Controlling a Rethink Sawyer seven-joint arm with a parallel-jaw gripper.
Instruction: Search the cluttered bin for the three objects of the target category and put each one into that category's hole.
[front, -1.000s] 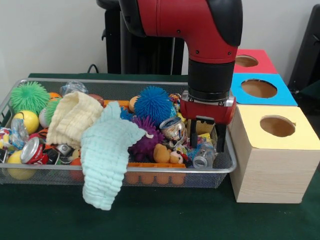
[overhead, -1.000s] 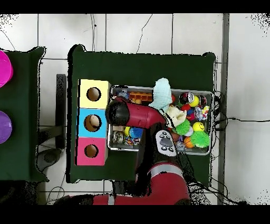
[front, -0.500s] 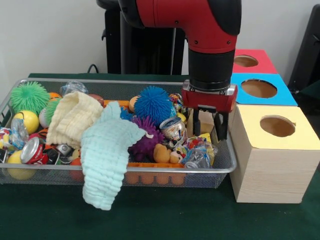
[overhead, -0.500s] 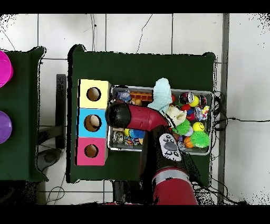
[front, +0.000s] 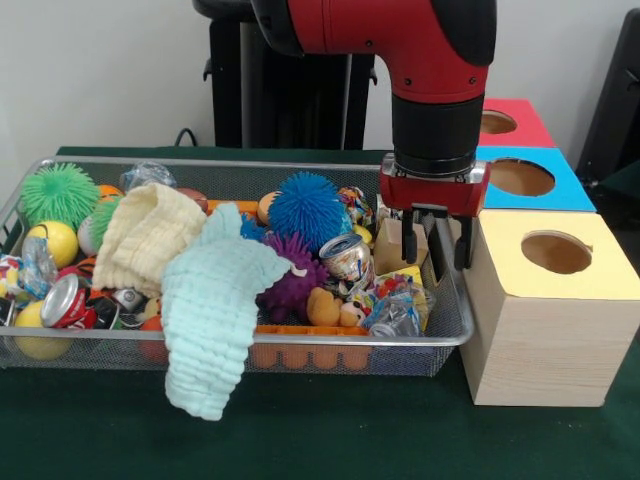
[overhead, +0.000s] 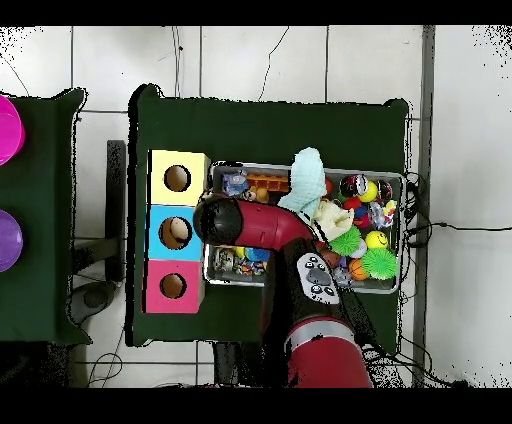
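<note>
Gripper (front: 433, 243) hangs empty, fingers parted, right of centre over the bin (front: 440, 335) edge beside the yellow box (front: 545, 300), so we're between picks, and next it likely drops toward the crushed can (front: 347, 256) nearby.

wall: plain pale grey wall (front: 110, 70) behind dark green cloth-covered worktop (front: 330, 440) | floor: white tiled floor (overhead: 240, 60) around the worktop, black cables (overhead: 270, 55) trailing over it | beside the worktop: second green-covered table (overhead: 35, 220)
</note>
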